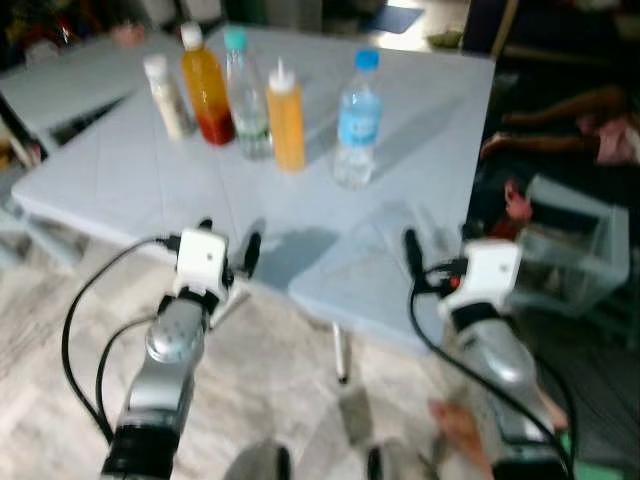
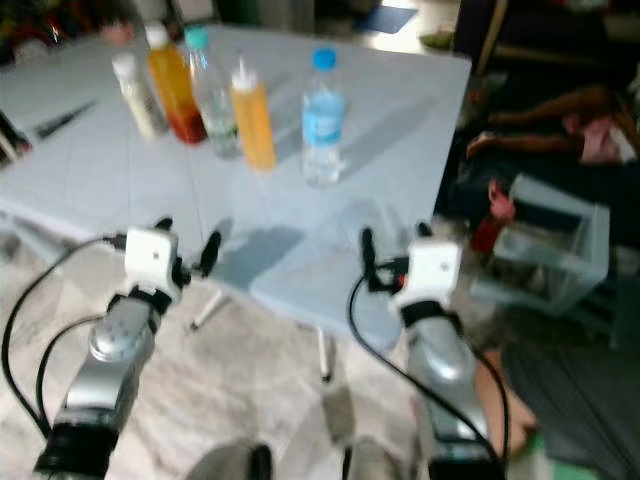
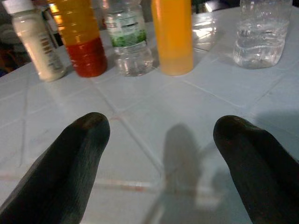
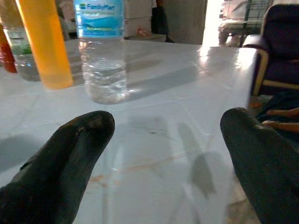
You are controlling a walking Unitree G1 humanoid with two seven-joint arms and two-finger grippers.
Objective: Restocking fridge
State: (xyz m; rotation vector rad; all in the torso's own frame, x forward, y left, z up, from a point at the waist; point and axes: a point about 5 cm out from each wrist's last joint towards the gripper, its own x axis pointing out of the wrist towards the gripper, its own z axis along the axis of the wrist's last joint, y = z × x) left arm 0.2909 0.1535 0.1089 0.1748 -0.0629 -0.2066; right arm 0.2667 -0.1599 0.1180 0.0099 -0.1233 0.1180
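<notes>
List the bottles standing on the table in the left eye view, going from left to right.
White sauce bottle → orange and red juice bottle → clear bottle with teal cap → yellow squeeze bottle → water bottle with blue cap.

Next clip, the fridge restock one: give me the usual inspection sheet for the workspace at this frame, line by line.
Surface: pale tiled table, bare at the near edge.
Job's things: five bottles in a row at the far side: white-capped cream bottle, orange-and-red juice bottle, clear bottle with teal cap, orange squeeze bottle, water bottle with blue cap. All upright, none held.
Clutter: nothing seen on the table.
Grippers: left gripper and right gripper open, empty, at the near table edge.
Cables: black cables loop off both wrists.
Surroundings: clear plastic bin to the right; a person's limbs beyond it.
</notes>
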